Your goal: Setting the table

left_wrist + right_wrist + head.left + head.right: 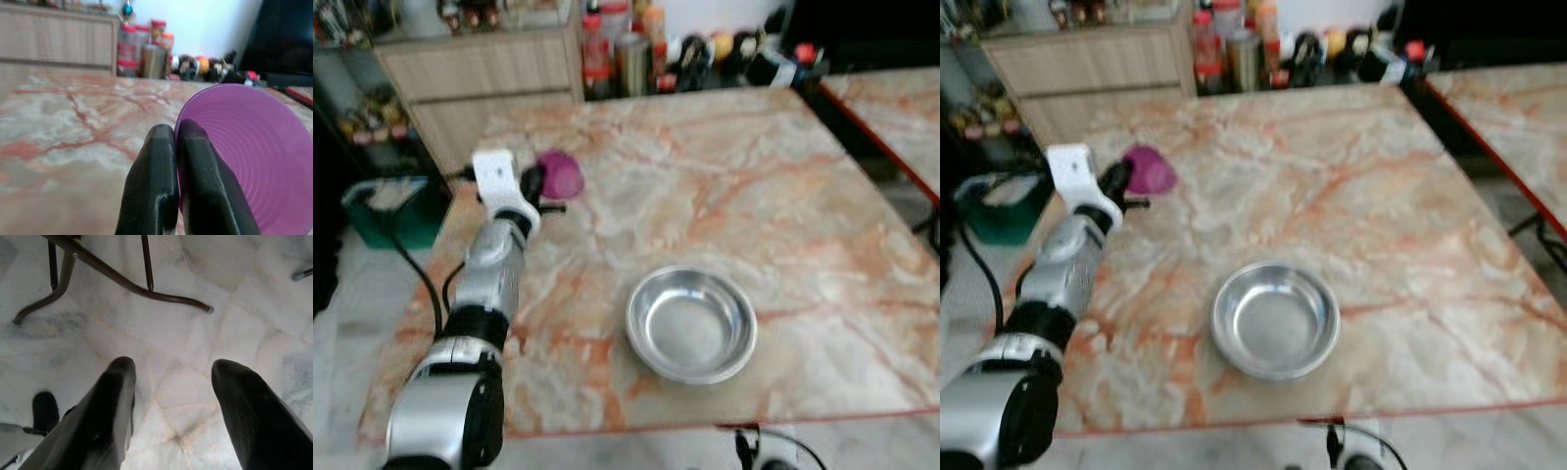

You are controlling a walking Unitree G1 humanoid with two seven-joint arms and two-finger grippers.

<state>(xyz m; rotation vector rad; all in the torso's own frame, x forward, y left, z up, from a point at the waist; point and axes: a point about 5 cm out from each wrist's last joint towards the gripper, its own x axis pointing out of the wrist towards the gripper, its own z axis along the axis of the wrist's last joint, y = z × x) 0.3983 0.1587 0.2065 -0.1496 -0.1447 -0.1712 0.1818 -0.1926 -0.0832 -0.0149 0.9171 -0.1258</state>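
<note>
A purple plastic cup (pixel 561 174) is held tilted above the marble table (pixel 724 166) at its far left. My left gripper (pixel 536 186) is stretched out over the table and shut on the cup's rim (pixel 178 161); the cup's ribbed inside (pixel 244 156) faces the wrist camera. A shiny steel bowl (pixel 691 324) stands upright near the table's front edge, well apart from the cup. My right gripper (pixel 168 377) hangs open below the table, pointing down at the tiled floor.
Bottles, jars and cans (pixel 636 54) crowd the far edge of the table. A wooden cabinet (pixel 480 78) stands behind on the left, a green basket (pixel 386 211) on the floor beside it. A second table (pixel 891 108) stands at the right. Metal chair legs (pixel 122 281) cross the floor.
</note>
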